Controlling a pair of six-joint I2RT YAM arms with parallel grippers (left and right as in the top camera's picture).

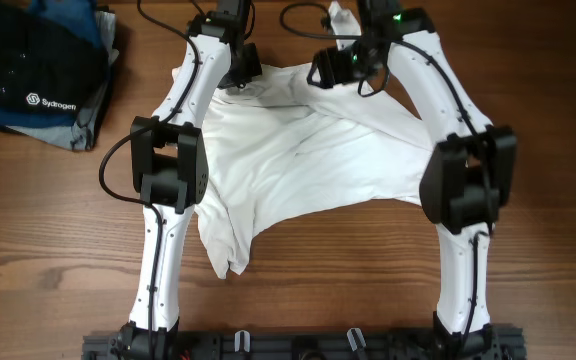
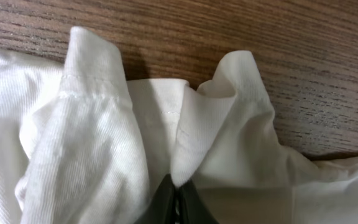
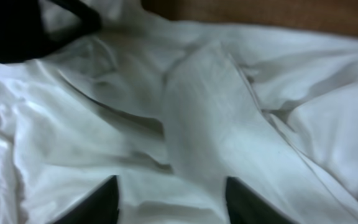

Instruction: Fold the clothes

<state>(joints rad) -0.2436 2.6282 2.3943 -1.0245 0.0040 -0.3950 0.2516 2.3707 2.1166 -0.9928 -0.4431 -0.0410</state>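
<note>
The clothes (image 1: 298, 160) are one white wrinkly garment spread across the middle of the table, with folds crossing over its upper part. My left gripper (image 1: 240, 68) sits at the garment's far left edge. In the left wrist view it (image 2: 178, 198) is shut, pinching a raised fold of the white cloth (image 2: 92, 137). My right gripper (image 1: 330, 68) hovers at the far edge near the middle. In the right wrist view it (image 3: 174, 200) is open, fingers wide apart just above the cloth (image 3: 197, 112), holding nothing.
A dark blue folded stack with a white logo (image 1: 28, 70) lies at the far left corner. One end of the garment (image 1: 340, 18) reaches toward the far table edge. A narrow flap (image 1: 226, 245) trails toward the front. Brown wooden table (image 1: 548, 290) surrounds it.
</note>
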